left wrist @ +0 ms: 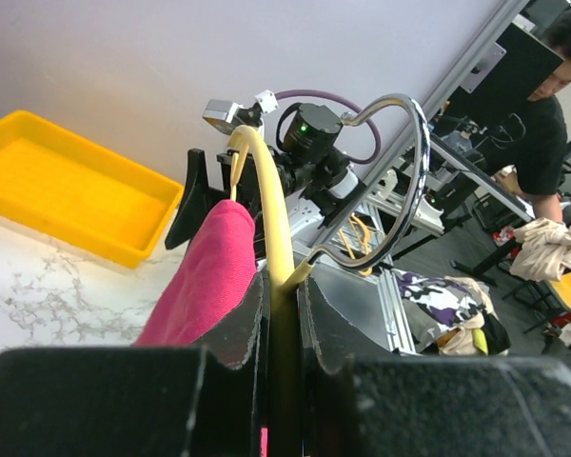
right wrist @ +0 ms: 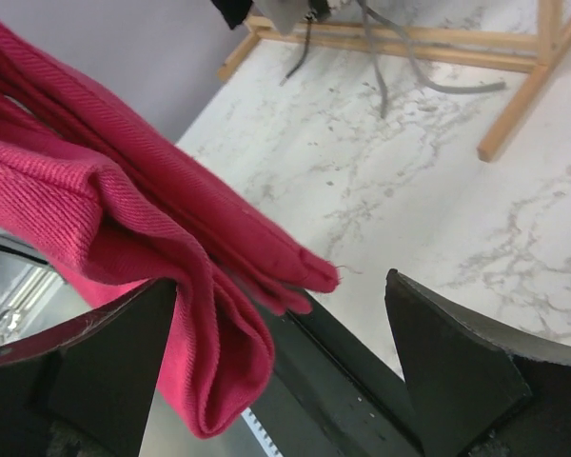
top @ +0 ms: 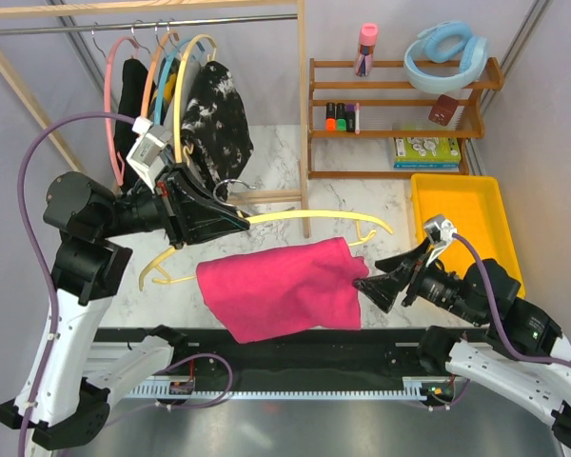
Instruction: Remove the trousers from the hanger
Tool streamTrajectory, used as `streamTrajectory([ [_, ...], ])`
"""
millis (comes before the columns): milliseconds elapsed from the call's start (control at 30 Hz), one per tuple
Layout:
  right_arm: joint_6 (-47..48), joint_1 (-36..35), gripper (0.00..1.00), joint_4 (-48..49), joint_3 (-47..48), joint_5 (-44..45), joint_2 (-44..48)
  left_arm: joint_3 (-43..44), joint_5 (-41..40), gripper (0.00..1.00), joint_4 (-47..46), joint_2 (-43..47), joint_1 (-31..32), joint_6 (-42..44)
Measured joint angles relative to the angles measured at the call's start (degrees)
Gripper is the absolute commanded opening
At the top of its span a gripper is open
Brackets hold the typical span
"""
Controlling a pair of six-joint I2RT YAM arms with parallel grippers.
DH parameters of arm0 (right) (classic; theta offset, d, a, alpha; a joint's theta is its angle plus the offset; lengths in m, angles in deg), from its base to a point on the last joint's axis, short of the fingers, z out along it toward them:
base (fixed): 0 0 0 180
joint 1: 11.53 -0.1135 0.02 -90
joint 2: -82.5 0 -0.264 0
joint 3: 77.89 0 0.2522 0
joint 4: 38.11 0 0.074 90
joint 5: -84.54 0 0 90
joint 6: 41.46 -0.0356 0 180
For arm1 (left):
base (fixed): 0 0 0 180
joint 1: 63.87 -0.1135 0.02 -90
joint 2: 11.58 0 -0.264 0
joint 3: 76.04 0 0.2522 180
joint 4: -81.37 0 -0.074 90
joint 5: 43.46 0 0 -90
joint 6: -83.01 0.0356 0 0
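The magenta-pink trousers (top: 281,286) hang folded over the lower bar of the pale-yellow hanger (top: 305,217), held above the table's near edge. My left gripper (top: 230,219) is shut on the hanger's top beside its metal hook (left wrist: 400,181); the yellow arch (left wrist: 276,238) runs up between the fingers in the left wrist view, with the trousers (left wrist: 205,276) draped to its left. My right gripper (top: 381,274) is open at the trousers' right edge. In the right wrist view the folded trouser edge (right wrist: 152,286) hangs between the fingers, close to the left finger (right wrist: 105,371).
A clothes rail at the back left carries pink, orange, blue and yellow hangers, a black garment (top: 130,105) and a black-and-white mottled garment (top: 219,114). A wooden shelf (top: 400,95) stands at the back right. A yellow tray (top: 462,219) lies at the right.
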Motion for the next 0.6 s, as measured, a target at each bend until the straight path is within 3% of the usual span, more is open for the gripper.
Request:
streamTrajectory([
  [400, -6.8, 0.0, 0.98, 9.6, -9.2, -14.8, 3.7, 4.6, -1.2, 0.02, -2.1, -1.7, 0.0, -4.4],
  [500, -7.9, 0.0, 0.88, 10.1, -10.5, -15.5, 4.6, 4.9, -1.3, 0.02, -2.6, -2.1, 0.0, -5.0],
  [600, -9.3, 0.0, 0.71, 12.5, -10.6, -16.9, 4.2, 4.9, -1.3, 0.02, -2.6, -2.6, 0.0, -5.2],
])
